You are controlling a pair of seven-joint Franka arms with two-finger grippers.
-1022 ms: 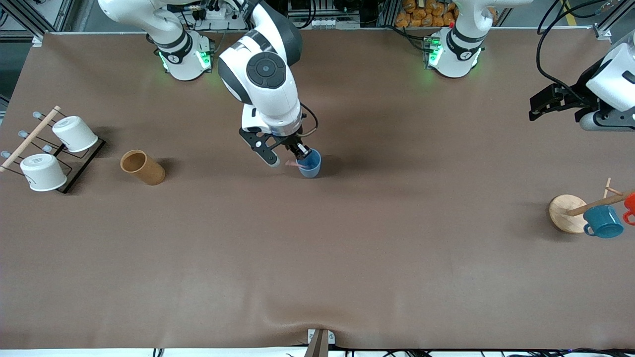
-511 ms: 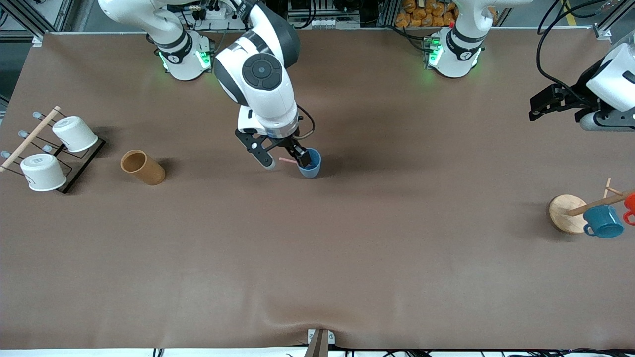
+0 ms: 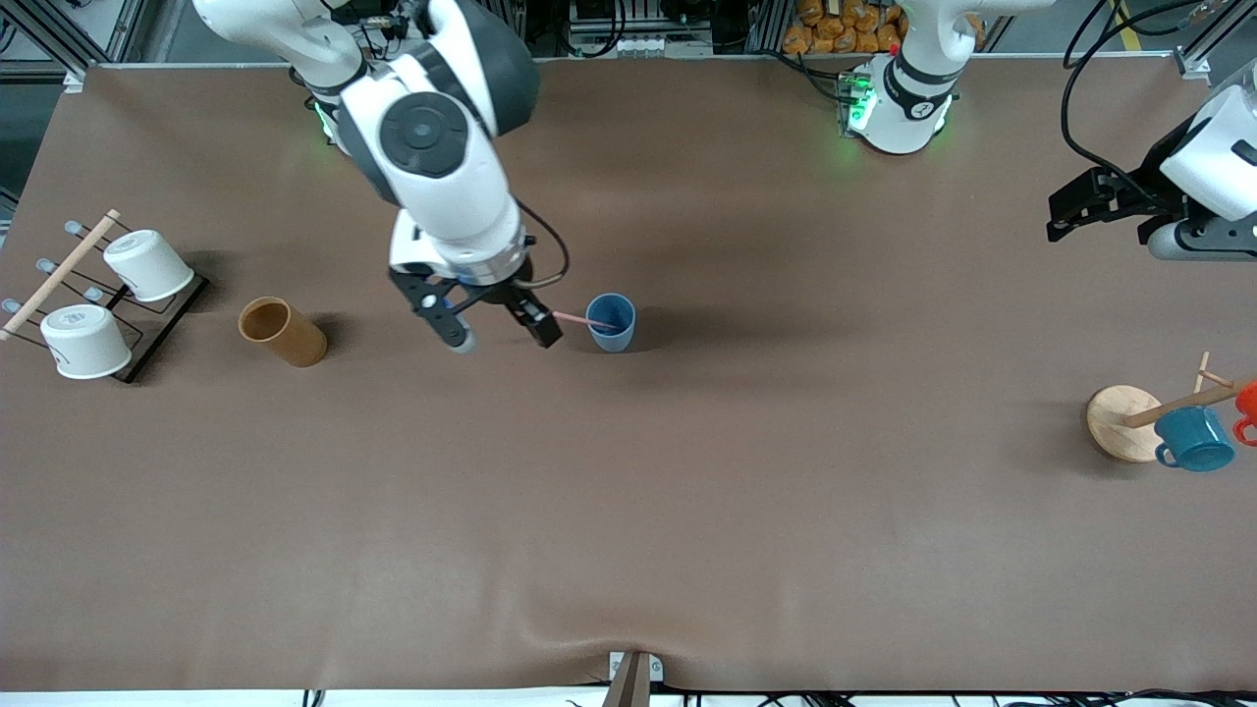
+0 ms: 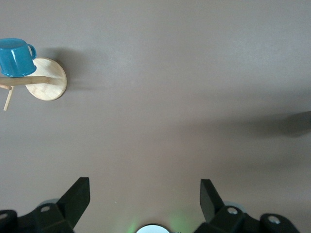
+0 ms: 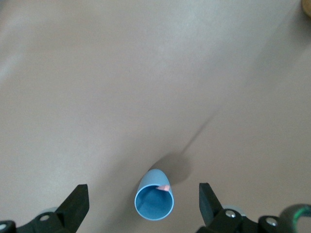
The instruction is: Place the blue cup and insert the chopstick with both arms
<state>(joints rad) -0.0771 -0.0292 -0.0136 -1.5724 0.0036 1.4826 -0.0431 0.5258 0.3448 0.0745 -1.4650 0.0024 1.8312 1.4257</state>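
Note:
The blue cup (image 3: 611, 324) stands upright on the brown table, mid-table. The pale-pink chopstick (image 3: 579, 319) leans in it, its upper end sticking out over the rim toward the right arm's end of the table. My right gripper (image 3: 501, 337) is open and empty, over the table beside the cup on that same side, clear of the stick. In the right wrist view the cup (image 5: 154, 200) shows from above between the spread fingers of my right gripper (image 5: 142, 193), with the chopstick's tip (image 5: 164, 186) at its rim. My left gripper (image 3: 1065, 214) waits open at the left arm's end and also shows in its wrist view (image 4: 144, 188).
A tan cup (image 3: 283, 332) stands upright toward the right arm's end, next to a rack (image 3: 147, 339) with two white cups. A wooden mug tree (image 3: 1120, 422) with a teal mug (image 3: 1193, 439) and an orange mug (image 3: 1247, 403) stands at the left arm's end.
My right gripper has let go of the chopstick and drawn away from the cup toward the right arm's end. The chopstick stays leaning in the cup. The left arm has not moved.

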